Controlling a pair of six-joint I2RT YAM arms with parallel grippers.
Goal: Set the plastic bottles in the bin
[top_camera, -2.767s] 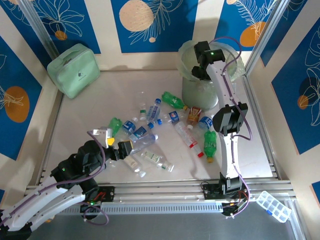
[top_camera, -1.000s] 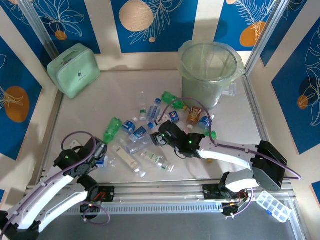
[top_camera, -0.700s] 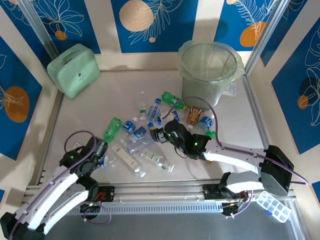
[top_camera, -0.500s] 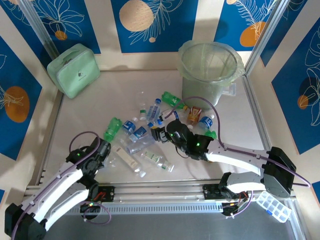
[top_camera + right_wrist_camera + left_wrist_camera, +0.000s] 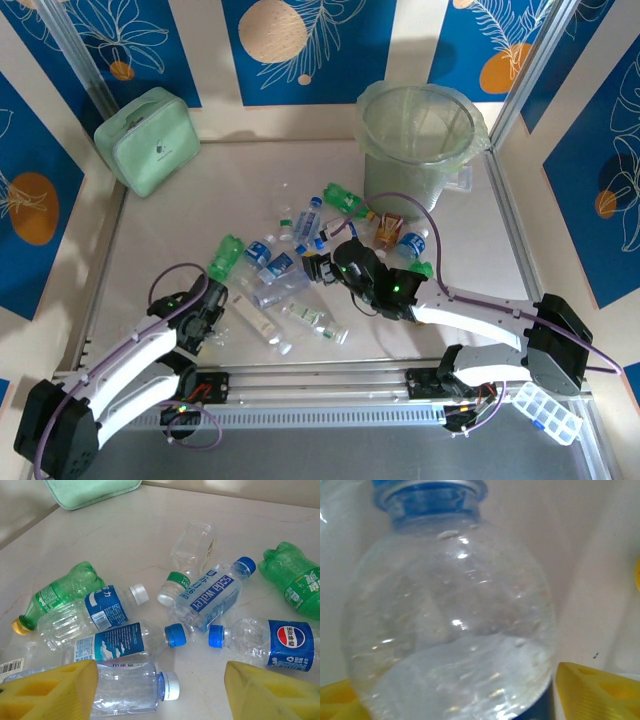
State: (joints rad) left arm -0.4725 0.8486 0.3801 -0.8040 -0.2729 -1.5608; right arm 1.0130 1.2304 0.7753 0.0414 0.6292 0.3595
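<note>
We cannot tell whether the left gripper, jaws flanking a clear, round, blue-capped plastic bottle, grips it, while the right gripper hangs wide-jawed over scattered crushed plastic bottles.

We log plastic bottles crowding the table's middle; the bin blocks its far right corner, a mint case the far left; open passage between.

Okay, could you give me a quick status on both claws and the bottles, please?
Left claw around a blue-capped bottle, grip unconfirmed. Right claw open above the bottle pile. Bin upright, far right, nothing blocking.
</note>
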